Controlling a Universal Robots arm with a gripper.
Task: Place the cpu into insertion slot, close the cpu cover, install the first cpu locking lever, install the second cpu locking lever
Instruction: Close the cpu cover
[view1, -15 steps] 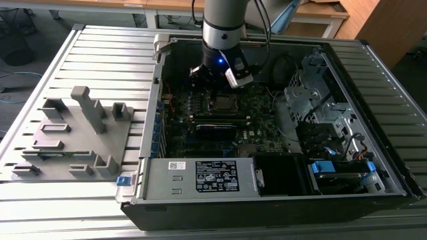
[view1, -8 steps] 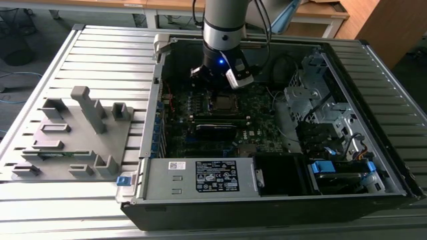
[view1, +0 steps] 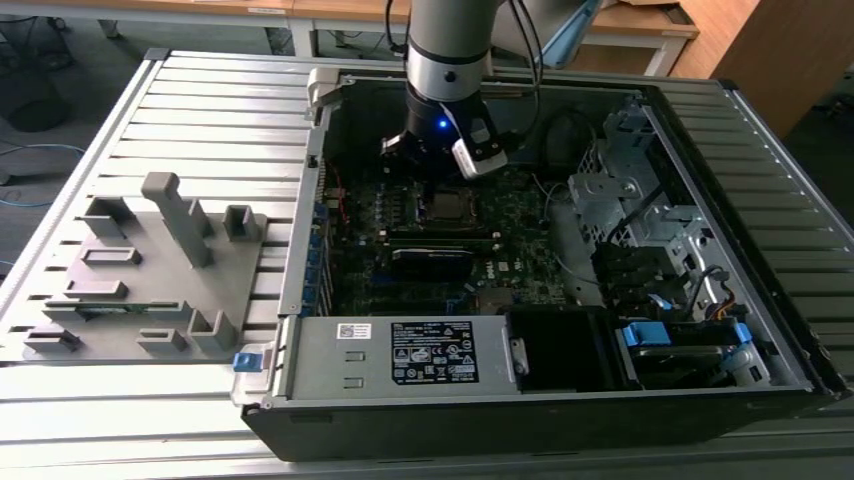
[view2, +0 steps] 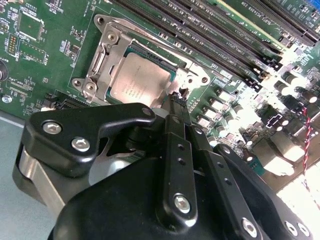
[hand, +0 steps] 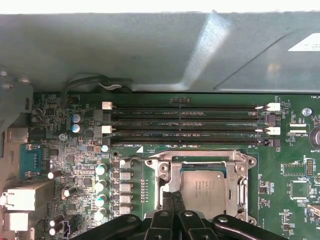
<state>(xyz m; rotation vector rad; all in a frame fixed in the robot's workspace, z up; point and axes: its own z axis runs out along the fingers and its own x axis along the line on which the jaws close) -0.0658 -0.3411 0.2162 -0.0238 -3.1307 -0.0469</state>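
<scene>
gripper (hand: 172, 195): over the motherboard (hand: 75, 150) inside the open PC case (view1: 534, 400), tips at the cpu cover's edge; contact w/ it we can't tell.
fingers (hand: 166, 202): closed, tips pressed tog.
cpu (hand: 202, 185): we see it seated flat in the insertion slot (hand: 207, 170), grey top up.
cpu cover (hand: 206, 160): down flat around the cpu, chip showing thru the cut-out.
memory slots (hand: 190, 125): long black rows just beside the socket.
counter (view1: 80, 120): slatted, carries the case + a grey fixture plate (view1: 147, 270) at the exterior view's left.
</scene>
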